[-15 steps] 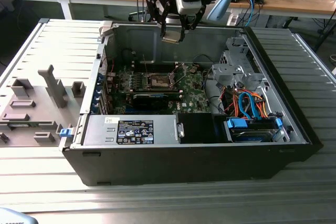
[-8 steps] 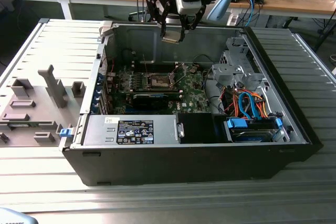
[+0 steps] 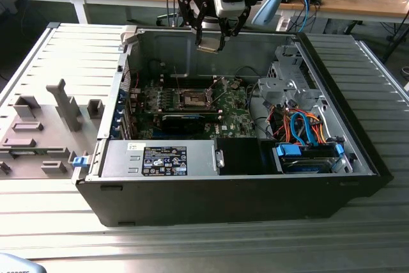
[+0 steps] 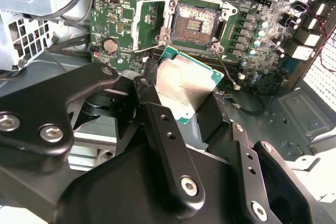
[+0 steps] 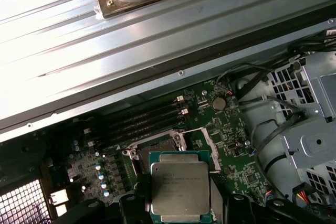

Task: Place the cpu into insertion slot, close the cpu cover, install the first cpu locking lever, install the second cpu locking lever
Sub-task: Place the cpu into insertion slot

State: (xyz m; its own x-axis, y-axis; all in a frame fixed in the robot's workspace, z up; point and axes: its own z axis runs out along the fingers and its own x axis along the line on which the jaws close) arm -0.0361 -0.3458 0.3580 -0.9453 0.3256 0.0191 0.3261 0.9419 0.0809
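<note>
One arm hung over an open computer case [image 3: 358, 148] that lay on its side on a ribbed grey worktop [image 3: 192, 247]. Its fingers [image 4: 157, 121] were closed on the cpu [image 4: 186, 85], gripping the chip by two opposite edges with its pale metal face towards both wrist views [image 5: 180, 184]. In the exterior view the cpu [image 3: 208, 47] was held high, level with the case's far wall and well above the green circuit board [image 3: 236, 116].

Down on the board, the insertion slot [image 3: 193, 99] lay bare, its dark brownish centre uncovered in the second wrist view [image 4: 195, 24]. The cpu cover [image 4: 149, 19] was swung open, and its silver frame stood up beside the slot. In the first wrist view the chip overlapped part of the slot [image 5: 157, 149], with the cover [image 5: 206, 141] just beside it. A cluster of orange and blue cables [image 3: 300, 126] sat towards the exterior view's right.
</note>
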